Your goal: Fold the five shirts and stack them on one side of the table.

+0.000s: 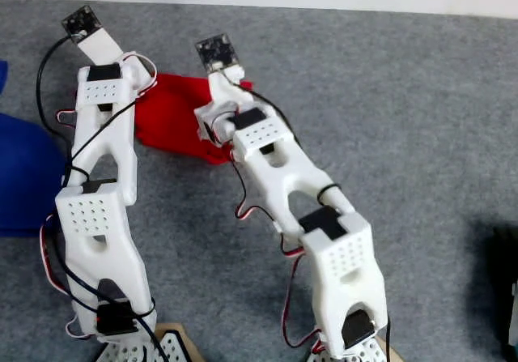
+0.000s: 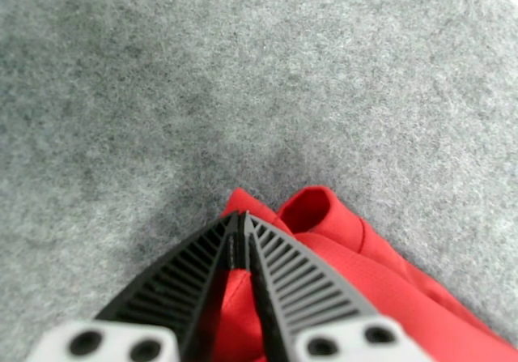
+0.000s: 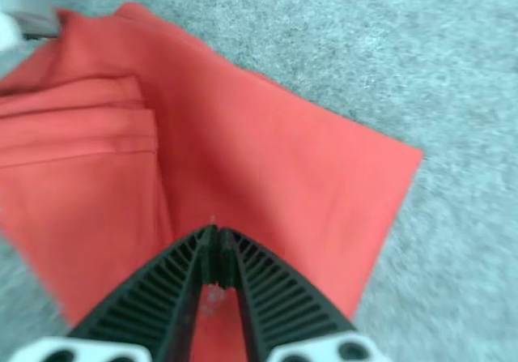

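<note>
The left gripper [image 2: 241, 223] was closed, pinching an edge of the red shirt [image 2: 356, 273] on the worktop [image 2: 162, 70]; the right gripper [image 3: 213, 240] was closed above it.

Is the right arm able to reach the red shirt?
Yes, it looks so: the right gripper sits right over the red shirt, fingers shut, just above the cloth; nothing blocks it.
</note>
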